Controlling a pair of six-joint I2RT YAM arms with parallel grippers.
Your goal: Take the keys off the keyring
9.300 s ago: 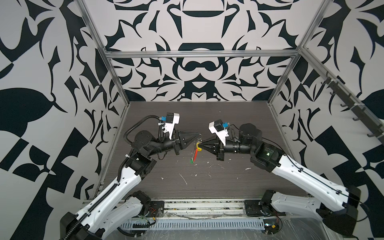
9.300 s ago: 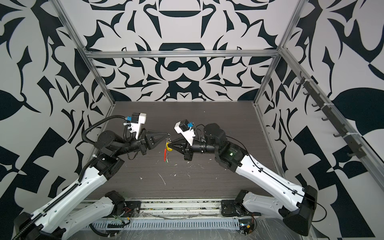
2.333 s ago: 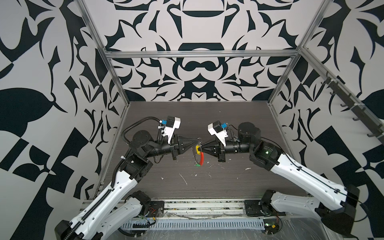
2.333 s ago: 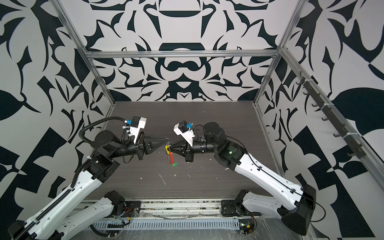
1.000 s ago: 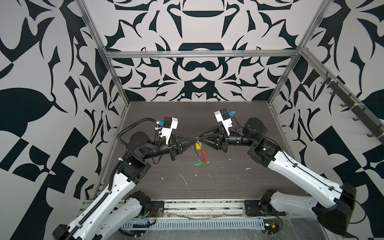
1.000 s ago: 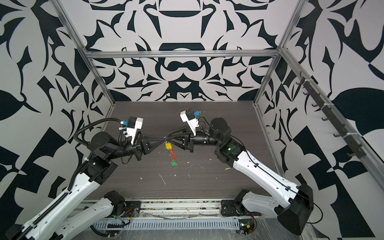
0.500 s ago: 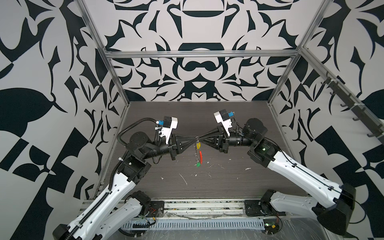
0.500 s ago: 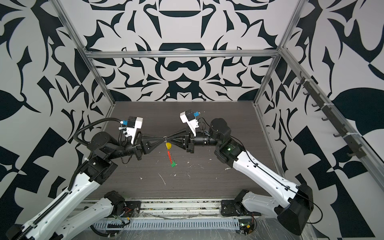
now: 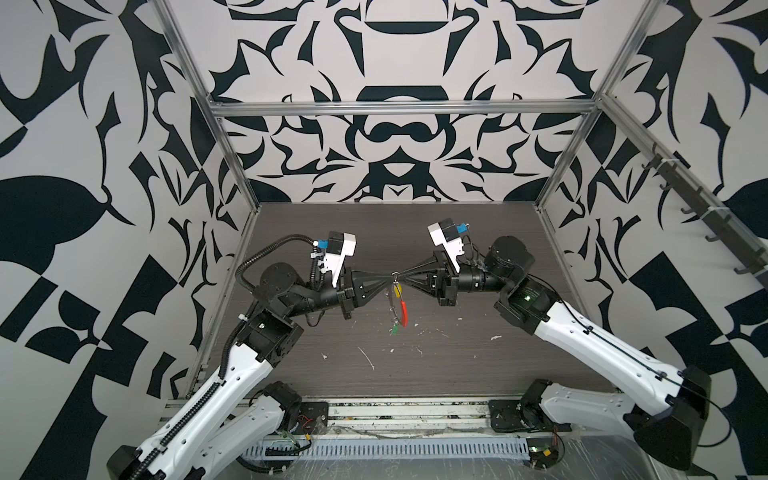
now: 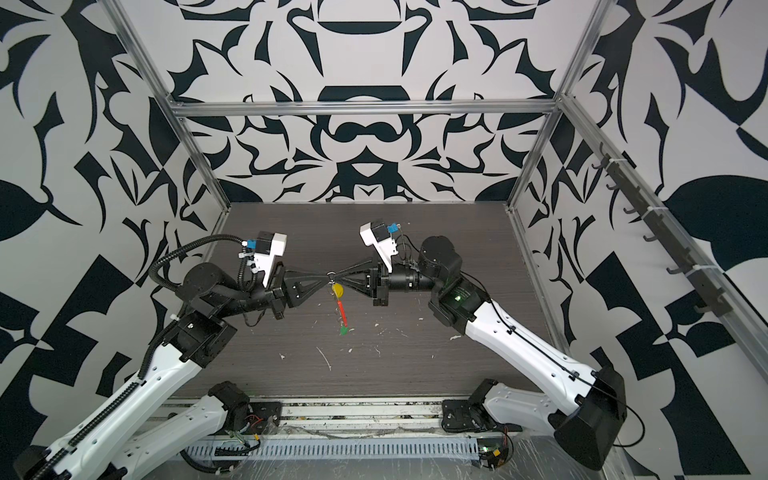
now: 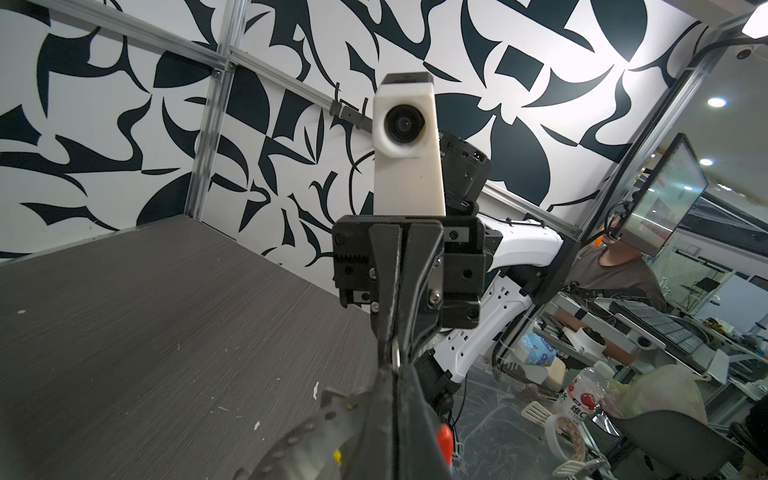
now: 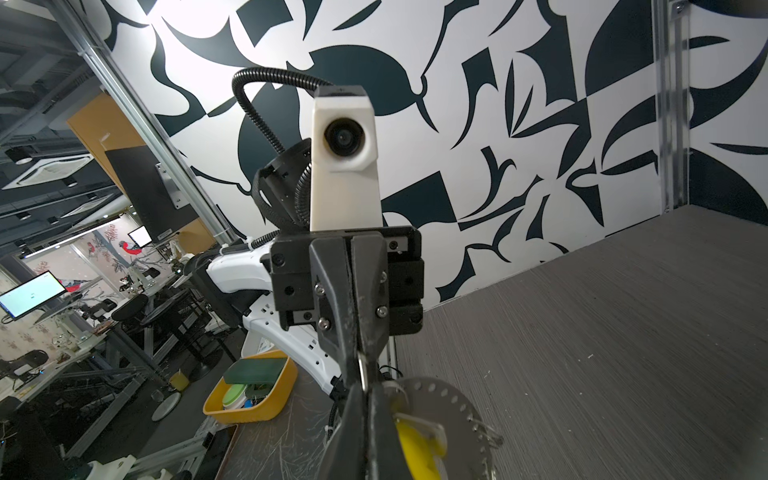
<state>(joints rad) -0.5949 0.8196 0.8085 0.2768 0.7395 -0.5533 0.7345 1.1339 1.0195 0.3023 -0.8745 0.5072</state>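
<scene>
Tips of the left pincer (image 9: 389, 275) and the right pincer (image 9: 402, 276) are meeting nose to nose in the air above the middle of the dark counter (image 9: 478, 232). Both pincers are standing closed, each pinching the same small silver ring (image 9: 395, 274) at the top of the keyring (image 9: 402, 311). Each wrist view is showing that ring (image 11: 396, 353) gripped between the fingers of the pincer facing the camera.

Below the ring the keyring is hanging edge-on to the top right view, its red sleeve (image 10: 341, 309) running down the hoop. Of the 2 keys, the yellow-headed key (image 10: 338, 290) is dangling just beneath the pincer tips, and its yellow head is showing large and blurred close beside the right pincer in the right wrist view. The green-headed key (image 10: 343, 330) is sitting at the lowest point of the hoop. That green head is hanging clear of the counter. Scattered white scraps (image 9: 368, 358) are lying on the counter nearer the arm bases.
</scene>
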